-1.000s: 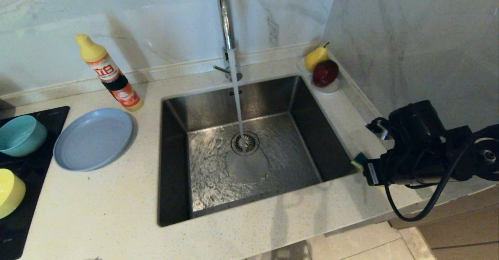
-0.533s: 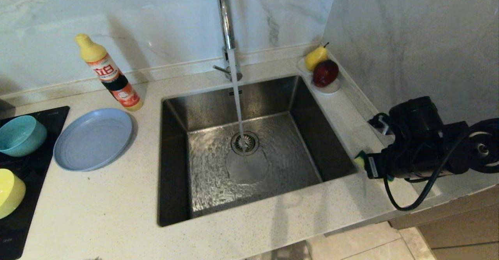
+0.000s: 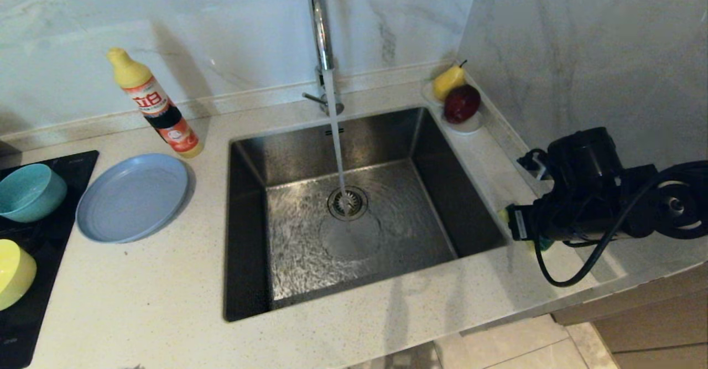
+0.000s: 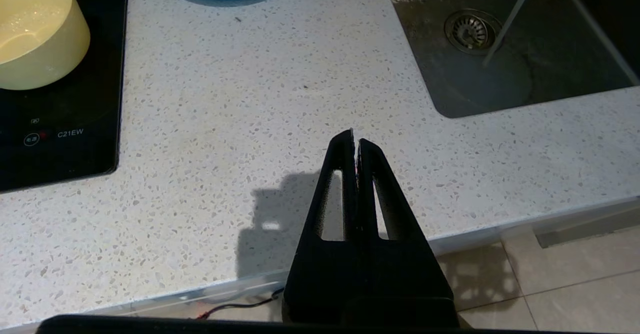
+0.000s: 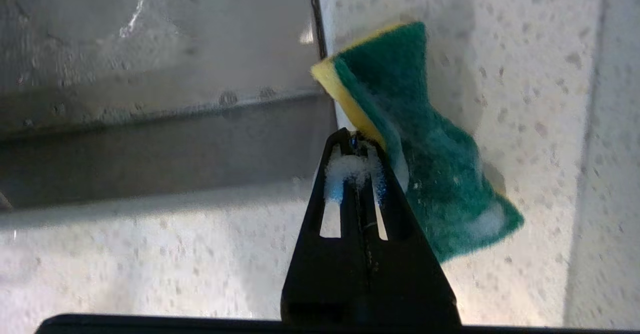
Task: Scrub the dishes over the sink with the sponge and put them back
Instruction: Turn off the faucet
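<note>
— Where were the dishes?
— The teal bowl (image 3: 29,191), yellow bowl (image 3: 14,272) and grey-blue plate (image 3: 133,196) sat left of the steel sink (image 3: 265,280).
— The sponge (image 5: 425,143)?
— Yellow and green, crumpled, at the sink's right rim.

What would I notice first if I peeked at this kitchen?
The water stream pouring from the tap into the shiny sink in the middle. Next, the right gripper pinching the sponge above the counter just right of the sink. On the left sit the plate and two bowls.
</note>
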